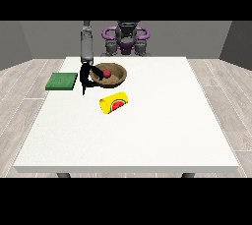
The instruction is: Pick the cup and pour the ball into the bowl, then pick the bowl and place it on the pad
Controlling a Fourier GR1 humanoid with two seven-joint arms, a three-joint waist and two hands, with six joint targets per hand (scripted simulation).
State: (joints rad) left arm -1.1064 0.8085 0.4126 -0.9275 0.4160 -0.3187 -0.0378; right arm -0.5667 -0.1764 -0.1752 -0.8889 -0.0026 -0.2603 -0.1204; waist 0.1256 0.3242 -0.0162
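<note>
My hand at the view's left (85,77) is down at the bowl (116,77), right on its 9 o'clock rim. I cannot tell how my hand sits there. The bowl is brown and stands on the white table (147,130). The red ball (106,73) sits inside the bowl. The yellow cup (113,103) lies on its side on the table, near the bowl at its 6 o'clock. The cup has a watermelon picture on it. The green pad (62,81) lies flat near my hand, at its 9 o'clock.
</note>
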